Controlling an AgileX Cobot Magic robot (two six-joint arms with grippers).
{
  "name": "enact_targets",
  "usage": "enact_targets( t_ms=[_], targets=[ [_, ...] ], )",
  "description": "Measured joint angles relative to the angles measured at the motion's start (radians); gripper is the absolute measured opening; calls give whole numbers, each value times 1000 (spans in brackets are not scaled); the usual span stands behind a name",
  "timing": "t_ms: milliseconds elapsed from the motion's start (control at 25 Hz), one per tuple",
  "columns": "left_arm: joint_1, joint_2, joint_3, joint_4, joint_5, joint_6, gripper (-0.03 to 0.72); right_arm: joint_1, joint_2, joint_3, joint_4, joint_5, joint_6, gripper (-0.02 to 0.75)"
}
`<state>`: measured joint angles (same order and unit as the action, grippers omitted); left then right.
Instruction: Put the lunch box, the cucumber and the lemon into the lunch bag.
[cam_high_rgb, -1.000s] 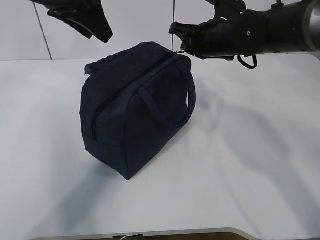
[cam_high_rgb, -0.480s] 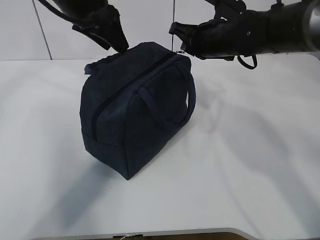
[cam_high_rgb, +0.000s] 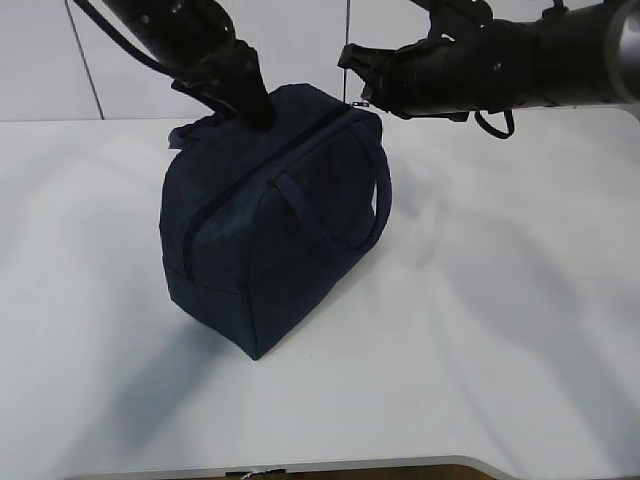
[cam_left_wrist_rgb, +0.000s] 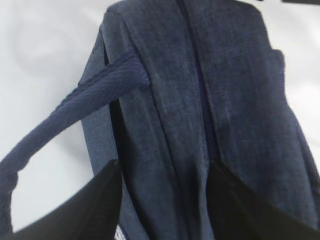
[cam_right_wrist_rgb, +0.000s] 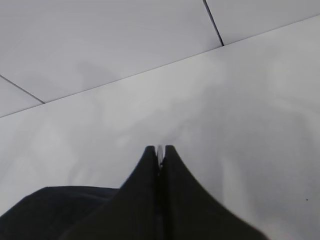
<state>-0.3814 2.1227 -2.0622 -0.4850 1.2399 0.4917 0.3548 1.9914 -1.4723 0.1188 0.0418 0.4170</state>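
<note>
White tabletop and pale wall panels are framing your workspace, and only the lunch bag is sitting on that surface; you are not seeing the lunch box, the cucumber or the lemon in any view, so whether they are inside the bag or elsewhere cannot be told. The bag is standing upright near the middle of the table with its zip running along the top ridge and looking closed along the length you can see. Your right gripper is reaching in from the right and pinching tight on a thin metal piece at the far end of the zip, most likely the ring pull, so it looks placed to work the slider. Your left gripper is coming down on the top of the bag at its far left side, its fingers standing apart and straddling the fabric beside the zip seam, with one handle looping off to the side. That hold is probably meant to brace the bag while the right arm works the zip.
</note>
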Motion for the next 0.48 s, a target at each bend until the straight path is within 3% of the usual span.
enact_targets(
  t_ms=[320,480],
  targets=[
    [0,54,0,-36,-10,17,351,0,0,0,2,0,0,6],
    [0,54,-10,-41,-8,23,218,0,0,0,2,0,0,6]
  ],
)
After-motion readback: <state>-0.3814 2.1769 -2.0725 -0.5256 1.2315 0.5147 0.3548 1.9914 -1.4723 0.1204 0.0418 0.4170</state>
